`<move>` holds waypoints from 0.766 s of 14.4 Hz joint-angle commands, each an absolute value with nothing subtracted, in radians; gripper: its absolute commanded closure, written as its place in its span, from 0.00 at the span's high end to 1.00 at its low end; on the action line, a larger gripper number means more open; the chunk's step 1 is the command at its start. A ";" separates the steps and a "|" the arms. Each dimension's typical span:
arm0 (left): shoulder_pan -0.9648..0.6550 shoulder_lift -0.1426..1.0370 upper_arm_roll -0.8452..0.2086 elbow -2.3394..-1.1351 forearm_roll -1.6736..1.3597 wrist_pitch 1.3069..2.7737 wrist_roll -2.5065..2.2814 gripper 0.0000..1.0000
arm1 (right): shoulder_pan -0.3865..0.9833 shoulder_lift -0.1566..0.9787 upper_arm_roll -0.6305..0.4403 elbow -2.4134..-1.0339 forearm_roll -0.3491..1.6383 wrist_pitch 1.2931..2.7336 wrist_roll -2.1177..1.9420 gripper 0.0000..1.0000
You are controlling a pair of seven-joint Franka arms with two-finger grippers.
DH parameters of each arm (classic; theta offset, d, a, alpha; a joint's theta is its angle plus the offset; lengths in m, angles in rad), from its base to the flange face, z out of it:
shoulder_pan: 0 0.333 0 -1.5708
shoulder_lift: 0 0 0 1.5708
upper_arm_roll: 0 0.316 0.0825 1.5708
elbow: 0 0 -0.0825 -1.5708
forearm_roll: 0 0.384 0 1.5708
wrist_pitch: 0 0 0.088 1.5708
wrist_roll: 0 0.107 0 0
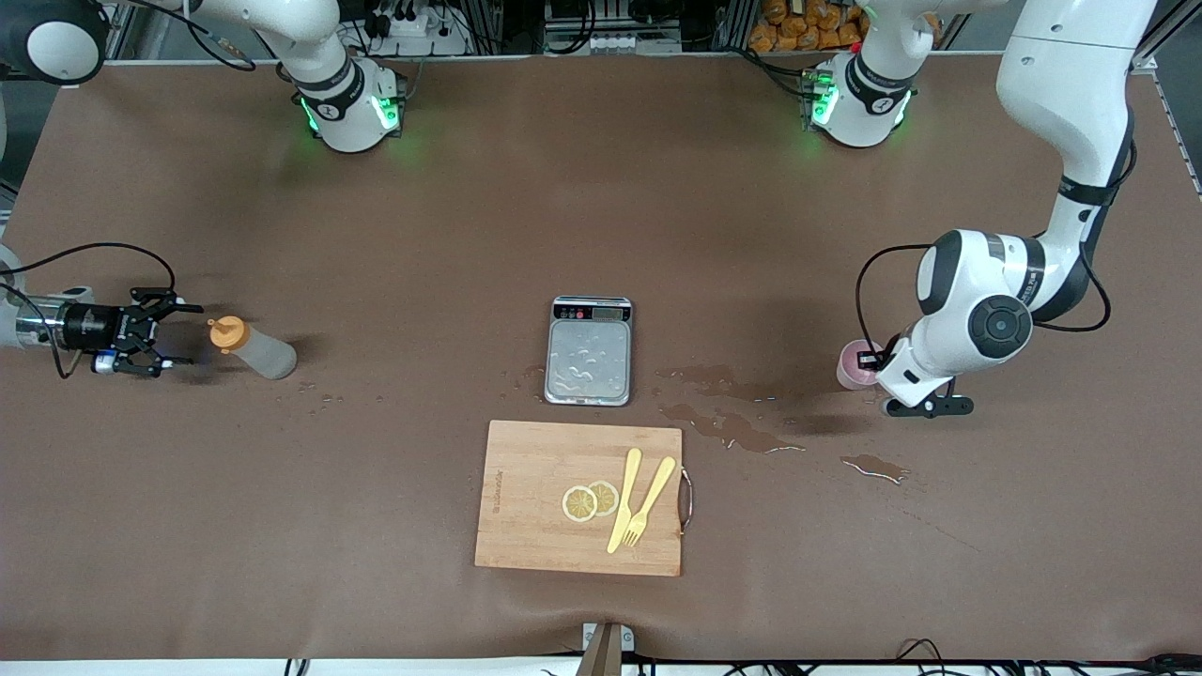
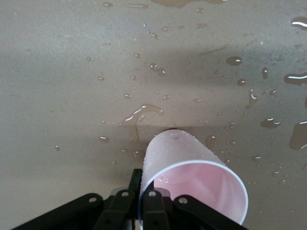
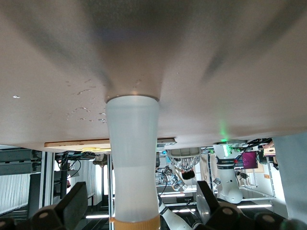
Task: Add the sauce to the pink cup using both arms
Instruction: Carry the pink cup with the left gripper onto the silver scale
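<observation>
The sauce bottle [image 1: 254, 347] stands upright toward the right arm's end of the table, with its orange cap on top. My right gripper [image 1: 174, 335] is held level beside it, open, its tips just short of the cap. In the right wrist view the bottle [image 3: 132, 158] stands between the wide-apart fingers [image 3: 72, 203] of the right gripper [image 3: 139, 203]. My left gripper [image 1: 873, 361] is low over the table toward the left arm's end, shut on the pink cup [image 1: 853, 364]. In the left wrist view the left gripper [image 2: 142, 179] pinches the wall of the tilted cup [image 2: 192, 163], one finger inside.
A steel scale [image 1: 590, 352] sits mid-table. A wooden cutting board [image 1: 526, 526] nearer the camera carries lemon slices, a wooden fork and a knife. Puddles [image 1: 732, 427] and drops wet the table between the scale and the cup.
</observation>
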State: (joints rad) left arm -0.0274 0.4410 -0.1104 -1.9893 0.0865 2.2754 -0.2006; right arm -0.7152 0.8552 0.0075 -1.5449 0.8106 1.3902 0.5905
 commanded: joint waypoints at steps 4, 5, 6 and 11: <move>-0.021 0.390 -0.114 -1.855 0.098 2.191 -0.232 0.00 | -0.690 0.868 0.012 -1.580 0.847 1.425 0.564 1.00; -0.021 0.391 -0.115 -1.827 0.098 2.159 -0.241 0.00 | -0.680 0.868 0.012 -1.582 0.856 1.427 0.563 1.00; -0.028 0.390 -0.117 -1.818 0.097 2.148 -0.261 0.00 | -0.672 0.868 0.012 -1.591 0.865 1.430 0.563 1.00; -0.040 0.361 -0.176 -1.720 0.018 2.044 -0.324 0.00 | -0.641 0.870 0.012 -1.615 0.890 1.465 0.558 1.00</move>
State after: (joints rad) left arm -0.0284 0.3827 -0.1634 -1.7680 0.0455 2.1241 -0.2983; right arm -0.6533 0.8737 0.0142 -1.5942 0.8626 1.4455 0.5752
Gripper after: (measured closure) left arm 0.965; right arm 0.000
